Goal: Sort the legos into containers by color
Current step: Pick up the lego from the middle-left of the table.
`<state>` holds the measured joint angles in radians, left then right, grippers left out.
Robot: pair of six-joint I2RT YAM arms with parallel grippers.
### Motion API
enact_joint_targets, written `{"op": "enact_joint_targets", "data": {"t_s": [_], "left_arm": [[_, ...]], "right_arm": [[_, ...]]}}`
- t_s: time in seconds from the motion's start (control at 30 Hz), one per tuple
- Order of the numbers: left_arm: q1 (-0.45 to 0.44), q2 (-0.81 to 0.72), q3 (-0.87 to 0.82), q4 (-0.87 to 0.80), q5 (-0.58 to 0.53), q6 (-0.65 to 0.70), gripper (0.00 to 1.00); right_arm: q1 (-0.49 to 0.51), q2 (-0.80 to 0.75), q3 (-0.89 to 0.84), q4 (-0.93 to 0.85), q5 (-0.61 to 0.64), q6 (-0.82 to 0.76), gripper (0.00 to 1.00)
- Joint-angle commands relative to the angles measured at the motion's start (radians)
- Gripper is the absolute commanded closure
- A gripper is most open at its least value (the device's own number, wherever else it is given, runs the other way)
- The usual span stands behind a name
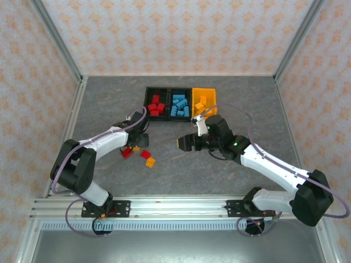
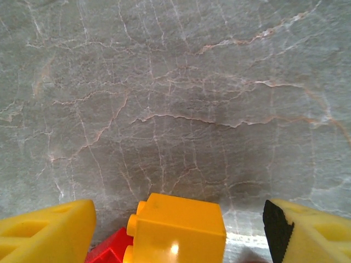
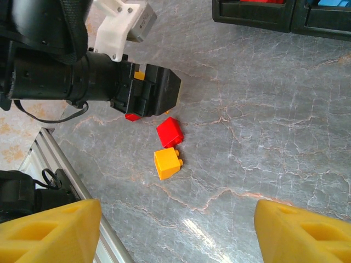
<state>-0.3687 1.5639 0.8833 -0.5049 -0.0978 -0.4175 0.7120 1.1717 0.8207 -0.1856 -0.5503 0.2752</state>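
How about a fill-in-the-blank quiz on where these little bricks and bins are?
1. The middle bin holds only ___ bricks.
2. Seen from above, the heaped red bricks sit in the ___ bin of the row.
3. The right end effector is open and holds ___.
4. A ___ brick lies beside the loose orange-yellow brick on the table.
Missing words: blue; left; nothing; red.

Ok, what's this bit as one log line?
left gripper open, orange-yellow studded plastic brick between its fingers | right gripper open, empty | red plastic brick loose on grey marbled table
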Motion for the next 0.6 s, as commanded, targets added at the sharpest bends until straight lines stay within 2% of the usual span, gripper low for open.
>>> {"op": "enact_joint_targets", "data": {"t_s": [0.0, 0.13, 0.33, 0.4, 0.47, 0.57], "left_arm": [[0.02, 0.02, -0.016, 0.038, -0.005, 0.021, 0.2], [0.021, 0.04, -0.021, 0.043, 0.018, 0.029, 0.26], [0.021, 0.038, -0.015, 0.047, 0.043, 0.033, 0.5], [0.022, 0.036, -0.012, 0.048, 0.055, 0.031, 0.54], [0.021, 0.032, -0.008, 0.049, 0.07, 0.03, 0.66], [0.02, 0.017, 0.005, 0.047, 0.095, 0.022, 0.7]], "right_arm": [[0.003, 0.005, -0.014, 0.026, 0.006, -0.005, 0.27], [0.003, 0.003, -0.016, 0.03, 0.015, -0.005, 0.27], [0.003, 0.005, -0.012, 0.02, 0.047, -0.001, 0.28], [0.003, 0.005, -0.011, 0.02, 0.044, -0.001, 0.28], [0.003, 0.005, -0.012, 0.02, 0.052, 0.0, 0.28], [0.003, 0.005, -0.014, 0.02, 0.057, 0.0, 0.28]]}}
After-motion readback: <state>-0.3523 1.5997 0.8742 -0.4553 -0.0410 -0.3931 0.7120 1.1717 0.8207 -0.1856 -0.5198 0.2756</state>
